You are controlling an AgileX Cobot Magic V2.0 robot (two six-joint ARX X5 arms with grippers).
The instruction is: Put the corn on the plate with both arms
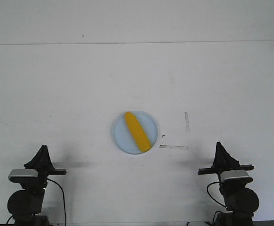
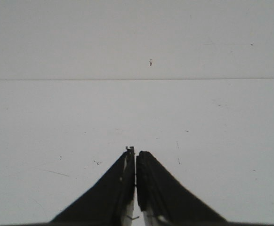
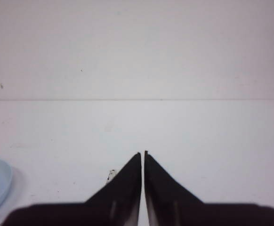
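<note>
Your left gripper (image 1: 44, 149) sits near the tabletop's (image 1: 80, 84) front left corner, jaws pressed together on nothing. At mid-table, nearer the front edge, the corn cob (image 1: 137, 131) already lies diagonally across the light blue plate (image 1: 120, 136). It looks stiff, light and smooth, so probably slippery; if you regrasp, take it mid-length across its width. Your right gripper (image 1: 220, 149), near the front right corner, is likewise closed and empty. The right wrist view catches only the plate's rim; the arm bases are cut off.
</note>
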